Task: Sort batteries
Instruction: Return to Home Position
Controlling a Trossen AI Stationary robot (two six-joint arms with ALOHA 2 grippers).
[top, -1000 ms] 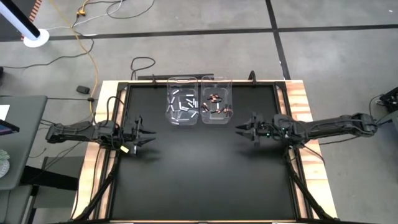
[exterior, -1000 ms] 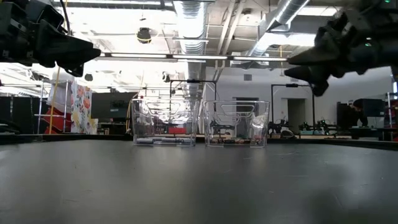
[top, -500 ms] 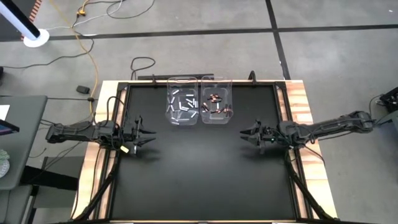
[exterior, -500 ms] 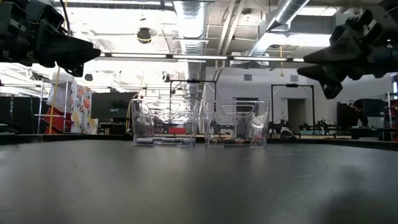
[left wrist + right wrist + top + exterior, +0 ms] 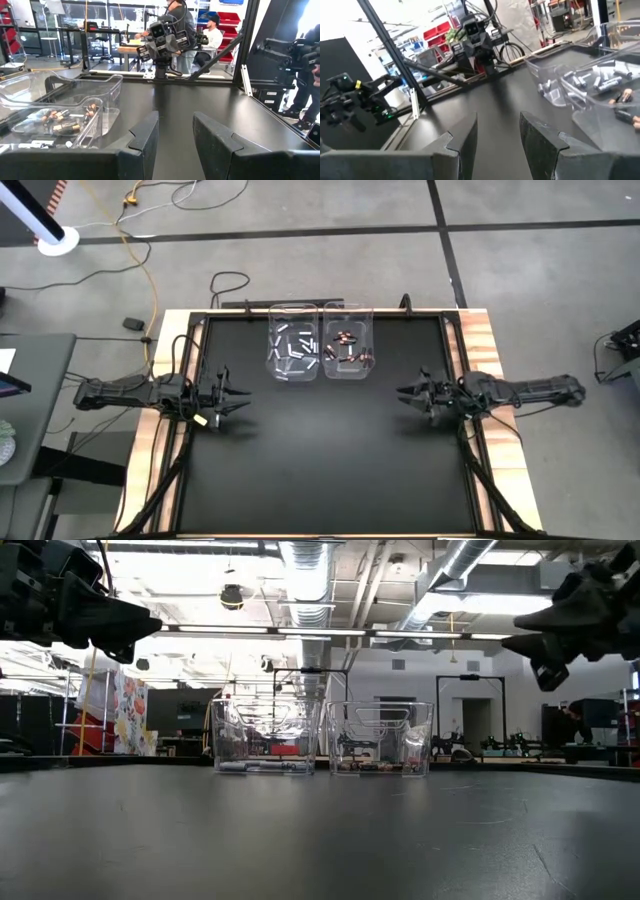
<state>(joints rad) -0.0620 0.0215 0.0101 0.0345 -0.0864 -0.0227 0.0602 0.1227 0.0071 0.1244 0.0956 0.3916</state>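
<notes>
Batteries (image 5: 295,348), tiny slim cylinders, lie in two clear bins set side by side near the back edge of the black table (image 5: 320,470). Most white and silver ones are in the left bin (image 5: 270,330), the reddish-copper and dark ones in the right bin (image 5: 372,330). The left gripper (image 5: 240,398) hovers over the table's left side and the right gripper (image 5: 405,395) over its right. Both have their fingers parted and hold nothing.
</notes>
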